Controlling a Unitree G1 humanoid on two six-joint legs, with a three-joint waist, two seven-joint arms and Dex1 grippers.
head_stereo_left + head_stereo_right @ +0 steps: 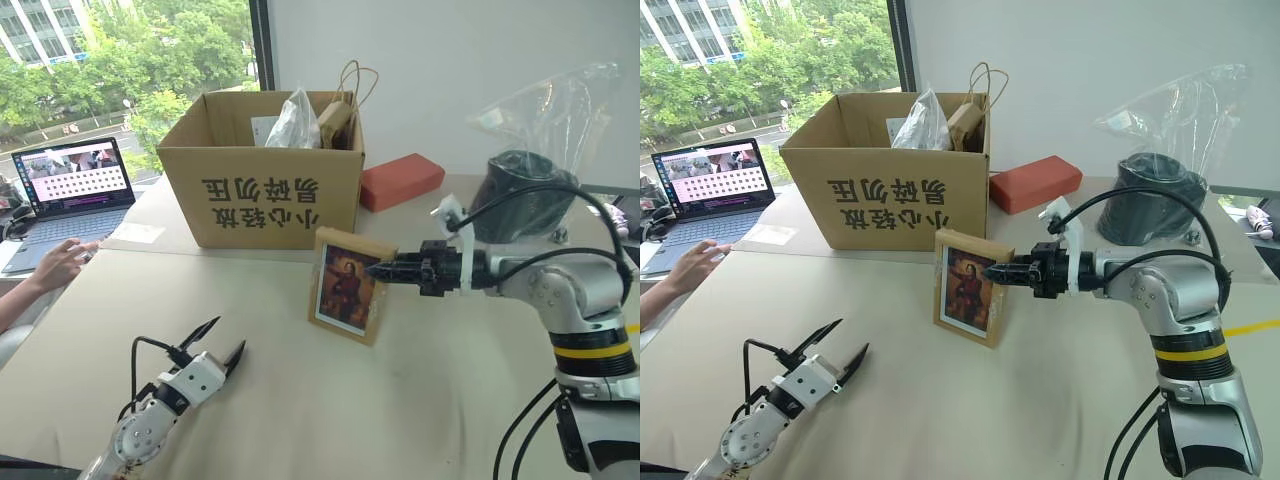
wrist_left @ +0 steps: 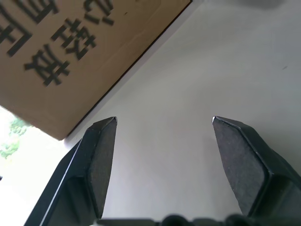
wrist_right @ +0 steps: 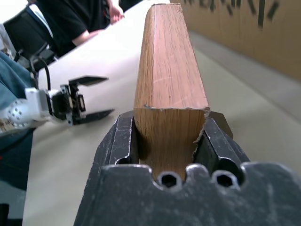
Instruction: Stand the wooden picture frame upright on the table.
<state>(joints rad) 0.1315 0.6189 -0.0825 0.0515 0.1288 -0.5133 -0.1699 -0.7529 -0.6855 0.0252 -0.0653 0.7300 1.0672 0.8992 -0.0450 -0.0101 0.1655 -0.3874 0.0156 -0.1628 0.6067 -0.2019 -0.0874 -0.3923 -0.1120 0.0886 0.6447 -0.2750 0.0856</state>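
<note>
My left hand (image 1: 222,343) rests low over the beige worktop (image 1: 330,400) with its two black fingers spread apart and nothing between them, well apart from the frame. In the middle of the worktop stands the small light-wood picture frame (image 1: 350,284), its dark portrait facing me, just in front of the large cardboard box (image 1: 262,168). My right hand (image 1: 381,268) is clenched on the frame's right edge; in the right wrist view the wood sits tight between both fingers.

The frame looks upright, but I cannot see its back, so I cannot tell if the fold-out stand is opened. I think this is the main danger: if I let go while the stand is folded or badly placed, the frame may fall backward or forward. Also my grip is on one edge only, so a quick release can turn or drag the frame and tip it.

The cardboard box is open and holds a clear plastic bag (image 1: 294,120) and a brown paper bag with handles (image 1: 338,112). To the right, a black round container (image 1: 528,190) sits inside a large clear plastic bag; what is in it I cannot see.
</note>
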